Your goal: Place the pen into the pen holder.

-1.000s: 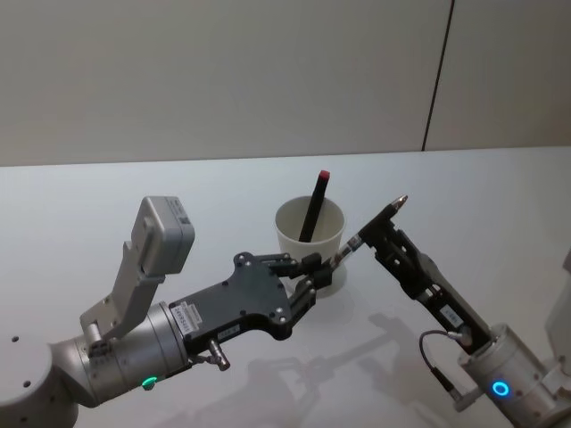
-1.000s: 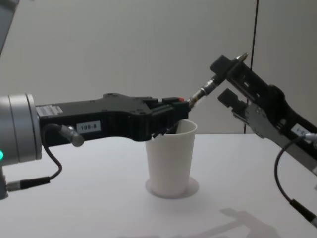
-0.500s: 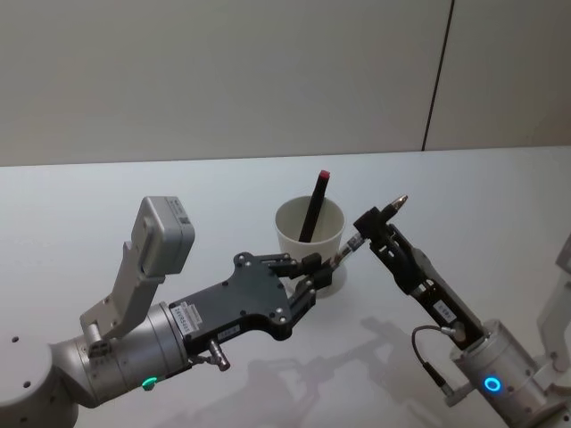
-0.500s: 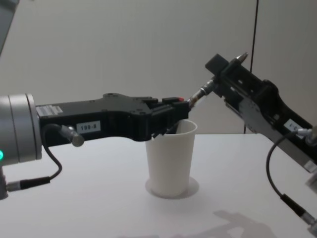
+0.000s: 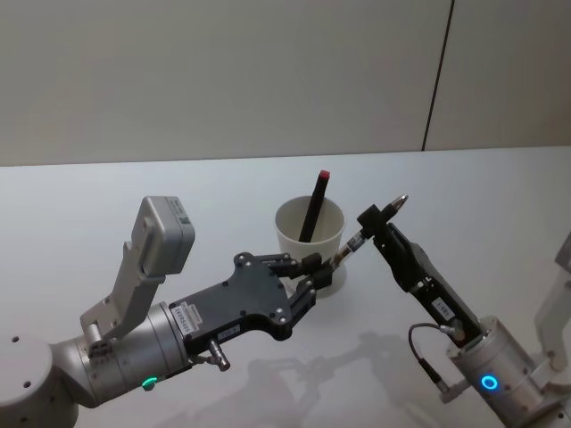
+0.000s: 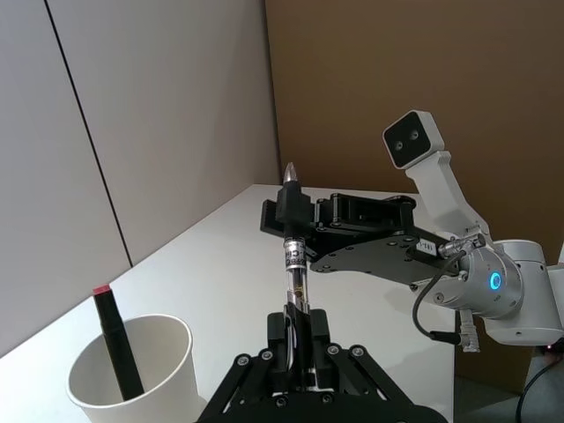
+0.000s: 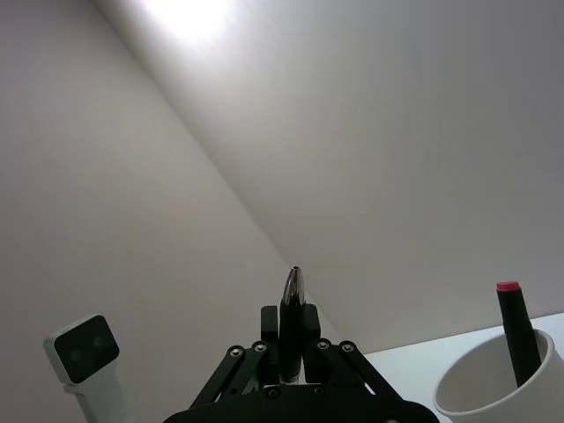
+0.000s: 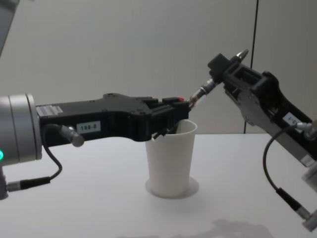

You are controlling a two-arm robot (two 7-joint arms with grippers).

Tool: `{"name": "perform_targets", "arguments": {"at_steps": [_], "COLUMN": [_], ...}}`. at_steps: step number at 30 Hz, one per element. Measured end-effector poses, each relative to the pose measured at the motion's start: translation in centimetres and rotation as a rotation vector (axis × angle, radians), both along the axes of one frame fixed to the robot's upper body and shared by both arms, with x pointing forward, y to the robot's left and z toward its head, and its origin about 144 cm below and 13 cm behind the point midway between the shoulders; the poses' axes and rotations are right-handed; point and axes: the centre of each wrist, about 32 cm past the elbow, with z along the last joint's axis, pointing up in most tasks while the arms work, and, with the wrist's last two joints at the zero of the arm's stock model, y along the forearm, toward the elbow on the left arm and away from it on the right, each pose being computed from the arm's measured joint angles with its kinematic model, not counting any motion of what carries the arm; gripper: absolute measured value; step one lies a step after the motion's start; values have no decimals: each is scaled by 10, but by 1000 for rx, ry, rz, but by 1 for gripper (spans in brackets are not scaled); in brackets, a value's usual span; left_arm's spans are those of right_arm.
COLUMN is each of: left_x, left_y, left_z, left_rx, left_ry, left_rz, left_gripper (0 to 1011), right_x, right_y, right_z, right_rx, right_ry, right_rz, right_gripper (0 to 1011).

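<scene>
Closed in on the pen [image 5: 373, 224] since a second ago: right gripper [image 5: 373, 217], then spread on either side of the upper barrel, now clamped shut around it just below the silver tip. Held at the lower end as well by the left gripper [image 5: 314, 272], fingers pinched on the barrel, so the pen spans between the two, slanting up and to the right, off the table [image 5: 134, 187]. Standing just behind the left gripper, upright on the table: the pen holder [image 5: 310, 234], a white paper cup, with a black marker [image 5: 314, 207] with a red end leaning inside. Seen from the chest, side on: pen [image 8: 202, 91] lifted above the cup [image 8: 171, 157] rim, left gripper [image 8: 173, 118] level with that rim. Seen from the left wrist: clear barrel [image 6: 293, 284] rising from the left fingers [image 6: 300, 335] into the right gripper [image 6: 290, 211]. Seen from the right wrist: silver tip [image 7: 293, 290] poking out between the closed fingers.
</scene>
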Motion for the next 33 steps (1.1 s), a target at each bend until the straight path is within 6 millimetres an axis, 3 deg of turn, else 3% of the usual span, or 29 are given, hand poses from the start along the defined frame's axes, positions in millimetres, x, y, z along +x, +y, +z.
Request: {"name": "perform_targets", "arguments": {"at_steps": [3,20,33], "left_x": [0,0,0], "left_y": [0,0,0], "left_z": [0,0,0], "left_rx": [0,0,0], "left_ry": [0,0,0], "left_rz": [0,0,0], "left_gripper": [169,190,602], "right_x": [0,1,2], "right_y": [1,2,3], "right_z": [0,2,4], "right_rx": [3,2,-9], "right_ry": [-4,-19,-32], "right_rz": [1,-1,-8], "right_gripper": [129,128,128]}}
